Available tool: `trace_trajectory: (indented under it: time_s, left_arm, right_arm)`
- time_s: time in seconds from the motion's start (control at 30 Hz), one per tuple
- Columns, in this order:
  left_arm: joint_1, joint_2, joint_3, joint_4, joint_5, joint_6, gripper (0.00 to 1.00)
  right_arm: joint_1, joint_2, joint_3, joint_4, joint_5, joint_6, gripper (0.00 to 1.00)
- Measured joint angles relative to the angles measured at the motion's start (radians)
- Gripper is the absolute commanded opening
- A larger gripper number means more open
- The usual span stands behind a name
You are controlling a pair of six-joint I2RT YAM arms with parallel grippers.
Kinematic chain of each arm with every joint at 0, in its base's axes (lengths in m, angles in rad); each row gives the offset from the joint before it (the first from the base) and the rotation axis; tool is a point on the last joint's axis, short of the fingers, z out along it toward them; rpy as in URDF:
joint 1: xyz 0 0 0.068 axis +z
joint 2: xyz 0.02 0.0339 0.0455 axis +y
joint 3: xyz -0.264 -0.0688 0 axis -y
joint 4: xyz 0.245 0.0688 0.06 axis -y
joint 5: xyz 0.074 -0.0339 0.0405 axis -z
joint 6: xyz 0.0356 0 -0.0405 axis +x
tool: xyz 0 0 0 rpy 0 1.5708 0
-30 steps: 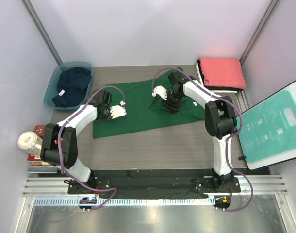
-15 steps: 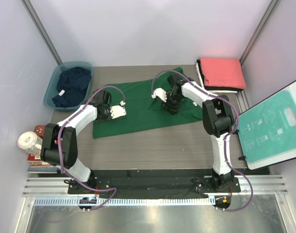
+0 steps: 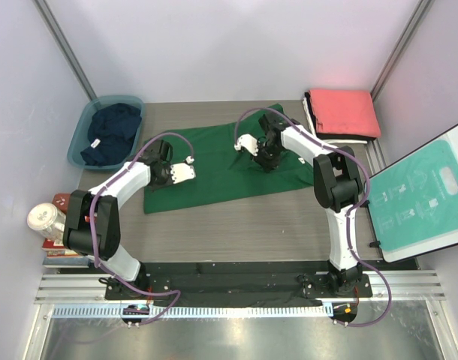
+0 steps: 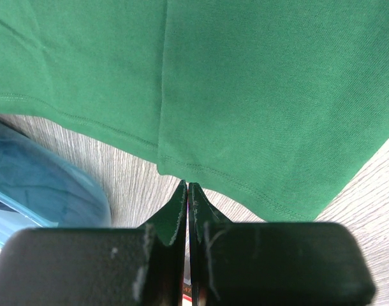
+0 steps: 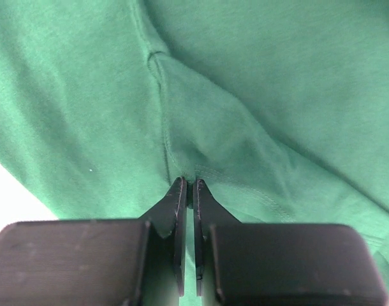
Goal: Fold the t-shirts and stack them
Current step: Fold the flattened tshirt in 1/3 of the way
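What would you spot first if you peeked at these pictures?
A big dark green t-shirt lies spread across the middle of the table. Both robot arms reach over it: the left gripper shut and empty near its hem, the right gripper pinching a puckered seam. A bright coral-red folded shirt sits at the far right corner.

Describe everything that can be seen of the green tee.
The green tee is plain, soft knit cloth with stitched hems. It lies partly folded on the table as a slanted band, lightly wrinkled. The left gripper has its jaws shut and empty near a hem in its left part; the right gripper has its jaws shut on a stitched seam in its right part, puckering the cloth there.
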Motion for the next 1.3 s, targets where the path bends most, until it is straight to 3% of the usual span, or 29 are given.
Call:
trace_trajectory:
  time_s: [0.47, 0.63, 0.73, 0.97, 1.3]
  left_arm:
    - [0.0, 0.012, 0.0, 0.0, 0.001, -0.002, 0.0]
    - [0.0, 0.012, 0.0, 0.0, 0.001, -0.002, 0.0]
    - [0.0, 0.012, 0.0, 0.0, 0.001, -0.004, 0.0]
    - [0.0, 0.021, 0.005, 0.0, 0.005, -0.004, 0.0]
    - [-0.001, 0.04, 0.033, -0.001, 0.008, -0.003, 0.0]
  right_arm:
    - [0.022, 0.03, 0.187, 0.046, 0.07, -0.063, 0.06]
    - [0.034, 0.081, 0.189, 0.084, 0.106, -0.088, 0.11]
    - [0.041, 0.095, 0.189, 0.109, 0.124, -0.097, 0.15]
    - [0.063, 0.095, 0.165, 0.237, 0.167, -0.1, 0.36]
    - [0.106, 0.092, -0.002, 0.502, 0.236, -0.111, 0.54]
